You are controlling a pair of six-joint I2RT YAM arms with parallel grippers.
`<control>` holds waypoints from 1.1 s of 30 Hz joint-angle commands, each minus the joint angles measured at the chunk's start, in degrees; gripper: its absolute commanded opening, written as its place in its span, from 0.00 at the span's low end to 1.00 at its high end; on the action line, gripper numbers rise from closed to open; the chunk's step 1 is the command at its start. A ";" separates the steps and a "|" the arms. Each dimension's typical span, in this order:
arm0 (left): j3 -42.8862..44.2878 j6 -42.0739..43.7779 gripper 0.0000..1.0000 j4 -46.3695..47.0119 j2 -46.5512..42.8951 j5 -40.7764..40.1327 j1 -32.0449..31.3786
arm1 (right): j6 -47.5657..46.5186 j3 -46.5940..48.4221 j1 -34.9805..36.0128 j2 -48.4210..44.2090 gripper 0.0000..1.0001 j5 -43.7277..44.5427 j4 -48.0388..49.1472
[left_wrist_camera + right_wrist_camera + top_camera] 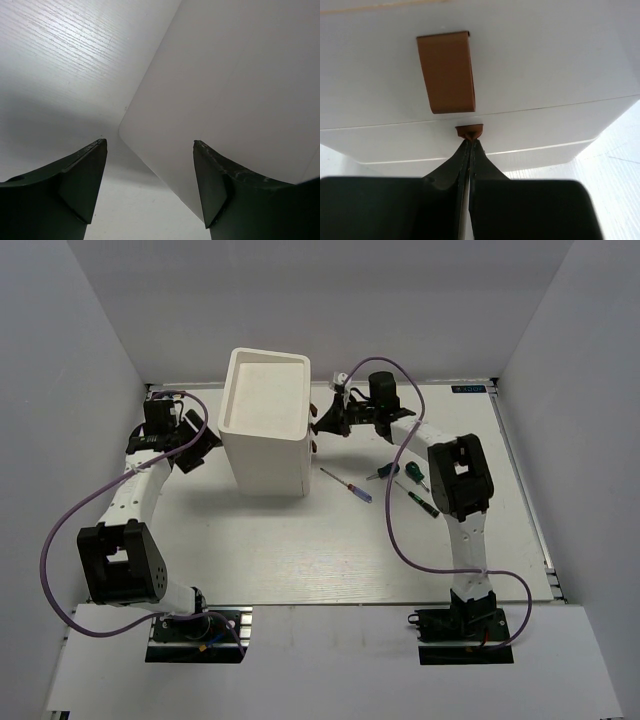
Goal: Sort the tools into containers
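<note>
Right fingers [470,145] pinch brown knob [469,131] on white box [545,60].

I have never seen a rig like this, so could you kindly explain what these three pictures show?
Two robot arms are bolted at a table's near edge. One picture looks down from above; the others come from a camera on each wrist. A tall white box stands between the arms, and four screwdrivers lie to its right. The left gripper is open beside the box, holding nothing. The right gripper is shut on a small brown tab on the box's side, below a larger tab.
</note>
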 commanded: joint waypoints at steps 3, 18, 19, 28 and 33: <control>-0.23 -0.62 0.80 1.16 -2.25 0.76 0.41 | -6.65 -3.33 -0.61 -7.16 0.00 7.72 -3.42; -0.75 -1.67 0.80 0.54 -4.62 -2.74 0.41 | -15.54 -14.15 -5.62 -16.92 0.00 24.35 -13.27; -0.75 -1.67 0.80 0.54 -5.23 -3.27 0.41 | -15.63 -14.76 -6.23 -17.19 0.00 24.44 -13.70; 0.48 -1.67 0.83 -4.71 -12.51 -13.37 0.41 | -11.69 -17.14 -8.08 -20.62 0.21 19.00 -13.79; 3.38 2.89 0.77 -6.66 -19.38 -20.86 0.41 | -9.57 -12.05 -8.26 -23.51 0.82 26.53 -24.68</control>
